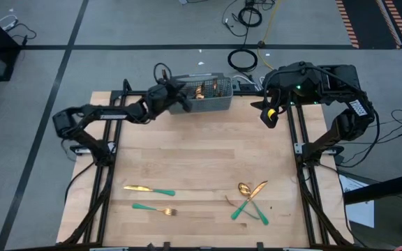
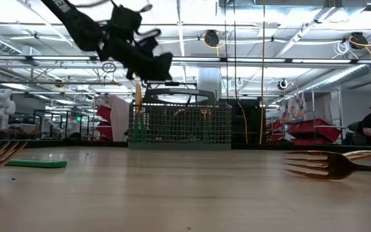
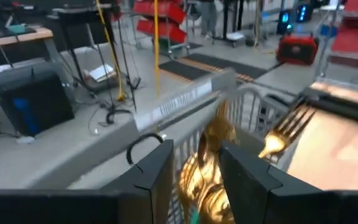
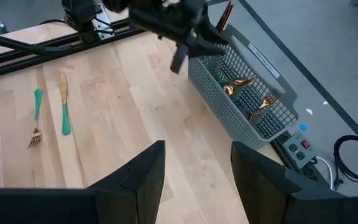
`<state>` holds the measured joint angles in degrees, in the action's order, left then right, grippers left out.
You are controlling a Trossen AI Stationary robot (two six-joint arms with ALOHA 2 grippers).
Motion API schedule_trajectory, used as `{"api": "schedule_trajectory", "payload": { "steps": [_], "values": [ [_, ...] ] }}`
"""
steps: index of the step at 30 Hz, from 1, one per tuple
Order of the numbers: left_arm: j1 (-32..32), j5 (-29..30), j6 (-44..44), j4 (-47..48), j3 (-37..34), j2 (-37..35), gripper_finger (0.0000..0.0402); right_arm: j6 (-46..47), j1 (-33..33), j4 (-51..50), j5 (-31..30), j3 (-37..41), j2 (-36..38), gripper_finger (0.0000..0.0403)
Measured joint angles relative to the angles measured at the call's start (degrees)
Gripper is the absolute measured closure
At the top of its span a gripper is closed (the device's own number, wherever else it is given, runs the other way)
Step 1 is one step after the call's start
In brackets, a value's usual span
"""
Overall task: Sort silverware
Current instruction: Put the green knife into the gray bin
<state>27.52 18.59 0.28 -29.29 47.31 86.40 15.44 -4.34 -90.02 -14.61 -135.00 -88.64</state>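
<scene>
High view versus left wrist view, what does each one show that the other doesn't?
Only the high view shows the table with the loose silverware: a knife, a fork and a crossed cluster, plus the right gripper waiting near the far right corner. Only the left wrist view shows gold heads up close between the left gripper fingers. Both show the caddy.

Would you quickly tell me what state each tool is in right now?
Left tool: over the caddy, part open.
Right tool: open, holding nothing, at the table's far right corner.
</scene>
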Motion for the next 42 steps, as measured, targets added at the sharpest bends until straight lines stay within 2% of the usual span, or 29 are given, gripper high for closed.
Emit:
{"api": "schedule_trajectory", "payload": {
  "steps": [2,4,7,9,12,16,26,34,42],
  "values": [
    [-1.70,-0.47,-2.66,4.36,-0.02,-5.38,0.0265,0.00,0.00,0.00,-0.01,0.00,0.00,0.0229],
    [-3.67,-4.17,-6.07,12.96,0.12,-12.18,0.0265,-0.10,0.00,0.00,0.00,0.00,0.00,0.0229],
    [-6.89,-12.97,-6.56,32.87,0.14,-22.04,0.0265,-1.33,0.00,0.01,-0.02,0.00,0.00,0.0229],
    [-10.44,-15.19,-7.49,46.51,0.13,-26.92,0.0265,-1.95,0.00,0.01,-0.04,0.00,0.00,0.0229],
    [-15.93,-15.29,-8.11,63.75,0.03,-30.95,0.0265,-2.60,0.00,0.00,-0.24,0.00,0.00,0.0229],
    [-22.51,-15.74,-12.26,73.70,-0.02,-30.12,0.0265,-2.48,0.00,0.01,-0.26,0.01,0.00,0.0229],
    [-40.05,-22.69,-18.55,76.31,-0.02,-16.15,0.0265,-0.23,0.00,0.00,-0.26,0.01,0.00,0.0229],
    [-52.63,-20.49,-28.30,69.93,-0.02,-7.97,0.0265,0.37,0.00,0.00,-0.26,0.01,0.00,0.0229],
    [-57.43,-16.78,-29.56,70.06,-0.02,-0.81,0.0265,0.39,0.00,0.00,-0.18,0.00,0.00,0.0229]
  ]
}}
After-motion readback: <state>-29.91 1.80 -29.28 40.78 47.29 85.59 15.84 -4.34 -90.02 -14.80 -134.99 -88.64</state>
